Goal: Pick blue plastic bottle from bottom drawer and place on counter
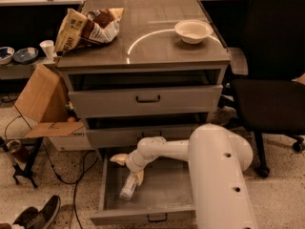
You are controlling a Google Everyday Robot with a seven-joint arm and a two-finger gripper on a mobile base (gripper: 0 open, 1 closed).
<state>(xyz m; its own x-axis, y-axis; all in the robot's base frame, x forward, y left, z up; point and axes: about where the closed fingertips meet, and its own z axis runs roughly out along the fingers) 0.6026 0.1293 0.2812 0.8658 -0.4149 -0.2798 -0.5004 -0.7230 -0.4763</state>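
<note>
**Gripper spread over the bottle in the open drawer**

A snack bag [88, 27] overhangs the left edge of the counter [157, 49]. Below it, the blue plastic bottle [128, 187] lies tilted near the left wall of the pulled-out bottom drawer [143, 218]. The gripper [128, 169] hangs just over the bottle's upper end, its fingers spread wide and clasping nothing. Bare tray lies to the right. A white bowl [193, 31] sits near the counter's right edge.

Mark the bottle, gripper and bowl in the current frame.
bottle [128, 188]: camera view, mid-body, lying in the drawer [164, 191].
gripper [128, 169]: camera view, midway between its fingertips, just over the bottle's top.
bowl [193, 38]: camera view, front outer wall, on the counter [157, 49].
</note>
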